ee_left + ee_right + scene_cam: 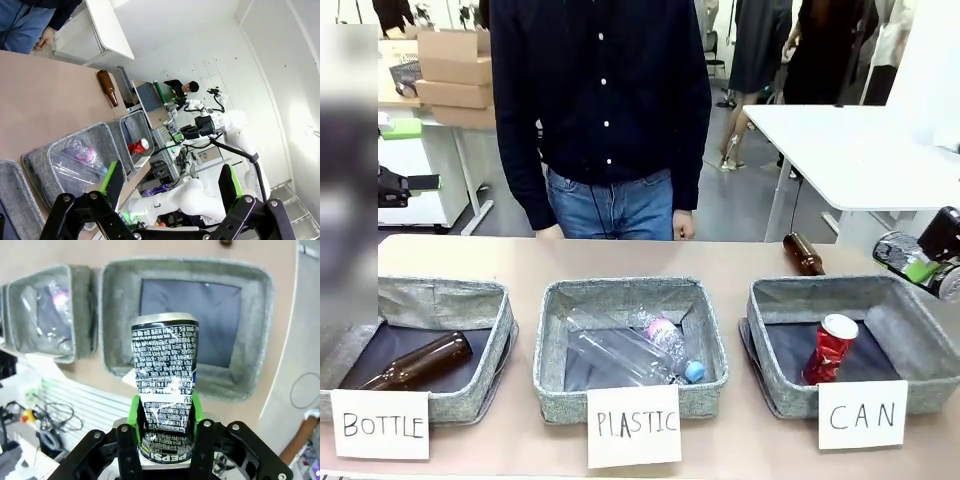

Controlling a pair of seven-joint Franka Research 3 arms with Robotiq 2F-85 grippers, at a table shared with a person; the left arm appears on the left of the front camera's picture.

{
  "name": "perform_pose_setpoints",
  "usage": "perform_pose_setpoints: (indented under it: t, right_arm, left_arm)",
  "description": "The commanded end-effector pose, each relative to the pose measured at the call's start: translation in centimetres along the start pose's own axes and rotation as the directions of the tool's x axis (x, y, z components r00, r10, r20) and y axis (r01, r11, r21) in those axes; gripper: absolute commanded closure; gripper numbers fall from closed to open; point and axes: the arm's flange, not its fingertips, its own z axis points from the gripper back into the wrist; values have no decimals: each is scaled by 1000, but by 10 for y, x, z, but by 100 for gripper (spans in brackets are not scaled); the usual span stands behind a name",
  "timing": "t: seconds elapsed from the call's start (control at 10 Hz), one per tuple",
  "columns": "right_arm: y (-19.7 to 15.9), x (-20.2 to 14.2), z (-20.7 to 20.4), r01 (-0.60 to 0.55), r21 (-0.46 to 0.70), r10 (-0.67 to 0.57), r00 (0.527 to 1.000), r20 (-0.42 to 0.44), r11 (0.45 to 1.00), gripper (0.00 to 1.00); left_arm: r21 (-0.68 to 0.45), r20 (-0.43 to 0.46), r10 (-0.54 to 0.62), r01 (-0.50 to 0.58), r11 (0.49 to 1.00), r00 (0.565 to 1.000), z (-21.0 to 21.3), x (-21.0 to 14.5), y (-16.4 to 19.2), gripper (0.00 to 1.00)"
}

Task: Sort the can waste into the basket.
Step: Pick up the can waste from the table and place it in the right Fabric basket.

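Desk (pixel 620 255) first: three baskets along the bottom, CAN basket (pixel 910 318) lower right, red can (pixel 830 348) already leaning inside it. In the right wrist view, basket (pixel 257 330) dead ahead past the grey can (pixel 165 375), long axis pointing straight at the dark lining. Looks like a short reach forward, then drop. Right claw (pixel 164 412) clenched on the can's dented middle, green pads either side. Left claw (pixel 170 187) spread wide, gripping nothing, far from the action.
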Motion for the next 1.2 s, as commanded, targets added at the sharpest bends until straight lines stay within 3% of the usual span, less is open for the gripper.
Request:
perform_pose_setpoints:
  t: [0.0,0.4,0.5,0.6,1.1]
  right_arm:
    - [6,6,-9,37,7,-37,999,-8,999,100]
    - [3,11,-13,51,6,-51,998,-24,999,100]
    - [2,12,-13,59,7,-59,998,-19,998,15]
    - [1,12,-12,71,16,-71,997,3,997,0]
    - [1,16,-12,61,31,-62,998,29,998,0]
  left_arm:
    - [-23,10,-17,17,1000,1000,0,-4,-1,0]
    - [-23,10,-17,17,1000,1000,0,-4,-1,0]
    - [-23,10,-17,17,1000,1000,0,-4,-1,0]
    - [-23,10,-17,17,1000,1000,0,-4,-1,0]
    - [-23,10,-17,17,1000,1000,0,-4,-1,0]
